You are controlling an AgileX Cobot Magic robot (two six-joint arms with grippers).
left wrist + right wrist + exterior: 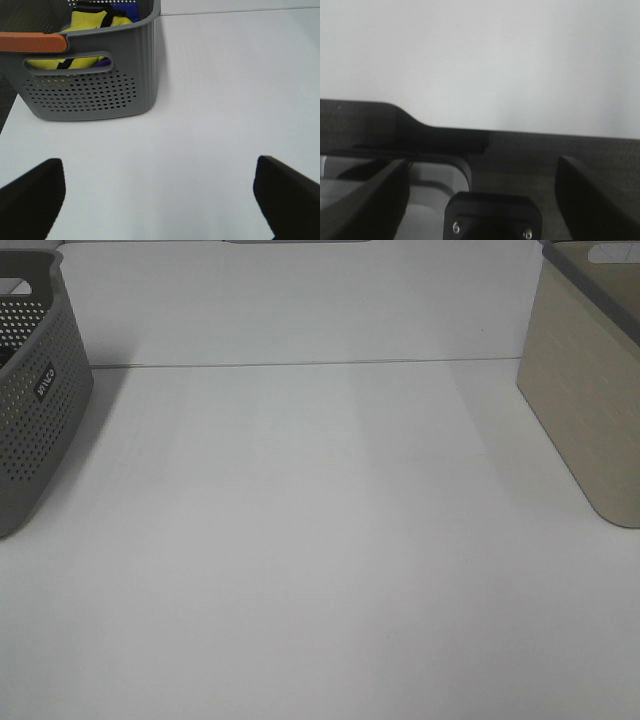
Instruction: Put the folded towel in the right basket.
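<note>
The right basket is beige with a grey rim and stands at the table's right edge. The left basket is grey and perforated. In the left wrist view this grey basket holds a yellow cloth with black trim and a blue cloth. I cannot tell which one is the folded towel. My left gripper is open and empty, well above the table a short way from the grey basket. My right gripper is open and empty. Neither gripper shows in the exterior high view.
The white table lies between the two baskets, with a white wall behind it. The grey basket has an orange handle. The right wrist view shows the white table top above a dark surface and a grey object.
</note>
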